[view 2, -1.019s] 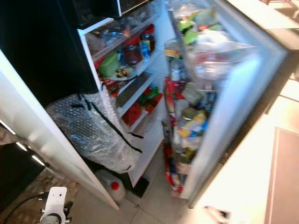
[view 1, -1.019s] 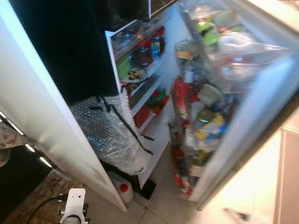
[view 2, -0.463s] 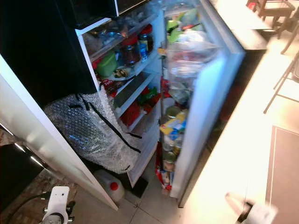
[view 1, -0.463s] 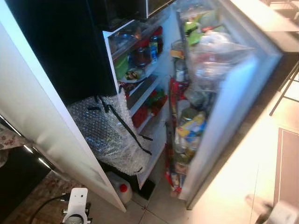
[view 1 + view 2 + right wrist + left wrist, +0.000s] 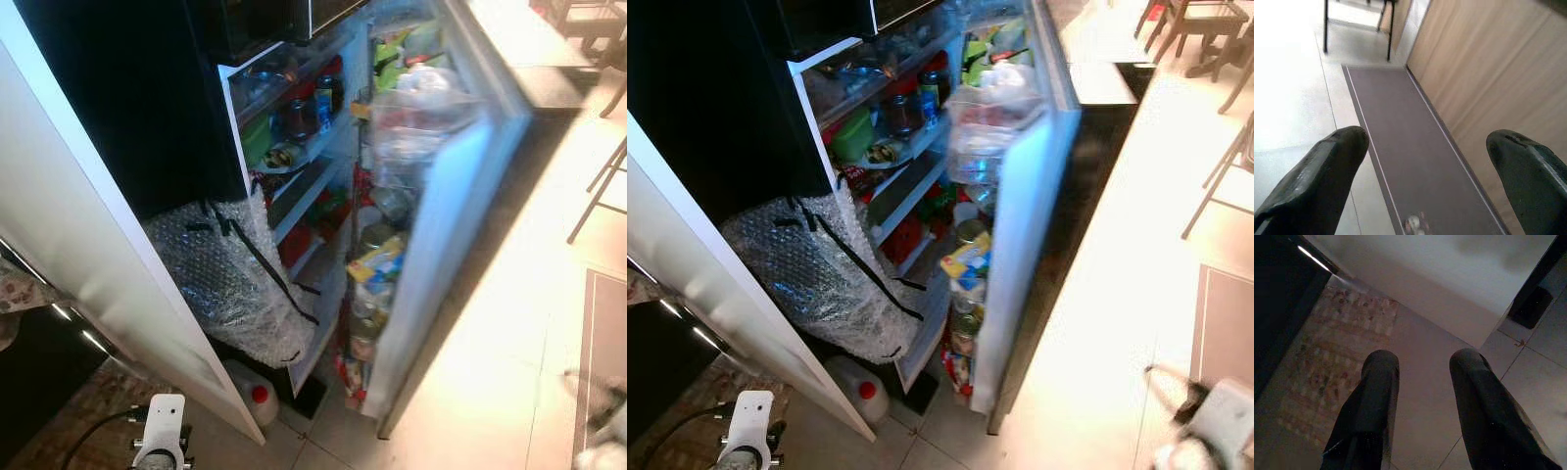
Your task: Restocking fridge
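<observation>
The fridge (image 5: pixel 294 127) stands open, its shelves holding jars, a green tub and red packs. Its white door (image 5: pixel 446 215) is part-way open and blurred, and its racks (image 5: pixel 377 264) are crammed with bottles, jars and packets. A bubble-wrapped bundle (image 5: pixel 220 284) with a black strap leans against the fridge's lower part. My left gripper (image 5: pixel 1422 362) hangs low over the floor, open and empty. My right gripper (image 5: pixel 1430 142) is open wide with nothing in it, above a grey mat (image 5: pixel 1415 161). The right arm (image 5: pixel 1215 431) is a blur at the lower right.
A white jug with a red cap (image 5: pixel 253 395) sits on the floor by the fridge's foot. A tall white panel (image 5: pixel 88 255) stands on the left. Chair legs (image 5: pixel 1205 29) are at the far right, and a patterned rug (image 5: pixel 1327 367) lies below my left gripper.
The fridge door has swung leftward toward the shelves, narrowing the opening. My right arm has come into sight at the lower right.
</observation>
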`<state>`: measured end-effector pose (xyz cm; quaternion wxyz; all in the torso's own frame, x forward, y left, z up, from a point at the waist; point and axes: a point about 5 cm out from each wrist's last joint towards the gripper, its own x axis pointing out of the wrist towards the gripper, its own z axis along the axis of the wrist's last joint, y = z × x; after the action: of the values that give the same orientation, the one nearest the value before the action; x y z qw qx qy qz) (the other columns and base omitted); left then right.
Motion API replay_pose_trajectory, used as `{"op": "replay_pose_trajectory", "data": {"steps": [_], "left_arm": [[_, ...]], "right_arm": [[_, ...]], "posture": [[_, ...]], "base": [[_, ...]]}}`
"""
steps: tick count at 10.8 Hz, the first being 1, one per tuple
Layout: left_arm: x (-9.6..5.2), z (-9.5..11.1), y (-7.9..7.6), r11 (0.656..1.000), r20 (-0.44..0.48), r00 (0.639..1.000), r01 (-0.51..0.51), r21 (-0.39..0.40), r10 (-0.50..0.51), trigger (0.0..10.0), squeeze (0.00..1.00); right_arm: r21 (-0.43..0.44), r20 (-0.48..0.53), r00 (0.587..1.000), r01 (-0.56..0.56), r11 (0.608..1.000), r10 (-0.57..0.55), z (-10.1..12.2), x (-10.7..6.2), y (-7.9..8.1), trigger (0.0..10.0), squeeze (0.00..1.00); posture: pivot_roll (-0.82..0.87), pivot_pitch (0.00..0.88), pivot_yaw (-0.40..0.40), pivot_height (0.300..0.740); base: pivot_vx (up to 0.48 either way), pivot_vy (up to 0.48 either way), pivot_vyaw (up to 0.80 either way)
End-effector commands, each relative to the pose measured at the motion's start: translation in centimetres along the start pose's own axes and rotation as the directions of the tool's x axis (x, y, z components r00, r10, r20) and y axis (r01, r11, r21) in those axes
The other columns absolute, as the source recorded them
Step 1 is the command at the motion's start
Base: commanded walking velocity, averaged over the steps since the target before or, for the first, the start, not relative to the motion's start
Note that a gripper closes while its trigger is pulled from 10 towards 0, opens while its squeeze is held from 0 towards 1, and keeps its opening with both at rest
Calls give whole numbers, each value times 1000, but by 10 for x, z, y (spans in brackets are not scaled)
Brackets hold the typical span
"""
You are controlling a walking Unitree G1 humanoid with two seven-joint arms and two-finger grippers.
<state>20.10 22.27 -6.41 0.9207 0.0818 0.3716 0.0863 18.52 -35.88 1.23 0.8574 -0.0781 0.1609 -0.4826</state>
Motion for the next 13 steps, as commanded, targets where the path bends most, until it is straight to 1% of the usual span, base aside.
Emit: {"op": "replay_pose_trajectory", "data": {"steps": [1,2,3,4,5,7,8,9,10,11,12,13], "left_arm": [[0,-2,0,1000,-7,1000,2,21,-2,10000,0],[-1,-3,0,1000,-9,1000,2,19,-2,10000,0],[-1,-4,0,1000,-13,1000,-1,18,1,10000,0],[-2,-6,1,1000,-19,1000,-3,18,4,10000,0],[-2,-8,3,1000,-25,1000,-7,19,7,10000,0],[-2,-8,5,1000,-26,1000,-14,19,14,10000,0],[-2,-8,5,1000,-25,1000,-15,20,16,10000,0],[-2,-8,5,1000,-24,1000,-15,19,16,10000,0],[-2,-9,5,1000,-25,1000,-14,21,15,10000,0],[-3,-9,5,1000,-26,1000,-14,22,15,10000,0],[-2,-9,5,1000,-25,1000,-14,23,15,10000,0],[-2,-8,5,1000,-23,1000,-13,23,14,10000,0]], "right_arm": [[32,65,997,-48,998,46,18,7,2,10000,0],[66,99,987,-131,989,124,29,13,4,10000,0],[42,135,961,-250,967,243,41,16,12,10000,0],[38,169,930,-338,940,328,50,16,19,10000,0],[44,216,858,-485,873,466,65,15,30,10000,0],[-26,300,715,-656,754,632,93,9,52,10000,0],[-38,314,681,-687,726,661,98,6,57,10000,0],[-29,350,637,-725,688,686,107,2,63,10000,0],[-41,374,550,-795,605,747,117,-6,74,10000,0],[-56,383,483,-839,542,787,122,-13,81,10000,0],[-102,402,385,-883,458,831,134,-24,92,10000,0],[-143,402,370,-878,457,837,138,-24,95,10000,0]], "posture": [[-154,0,51,740],[-154,0,51,740],[-155,0,50,740],[-155,0,51,740],[-155,0,51,740],[-153,4,53,740],[-151,8,53,740],[-149,11,56,740],[-152,13,58,740],[-152,13,58,740],[-152,13,58,740],[-152,13,58,740]], "base": [[0,0,0],[0,0,0],[0,0,0],[0,0,0],[0,0,0],[0,0,0],[0,0,0],[0,0,0],[0,0,0],[0,0,0],[0,0,0],[0,0,0]]}}
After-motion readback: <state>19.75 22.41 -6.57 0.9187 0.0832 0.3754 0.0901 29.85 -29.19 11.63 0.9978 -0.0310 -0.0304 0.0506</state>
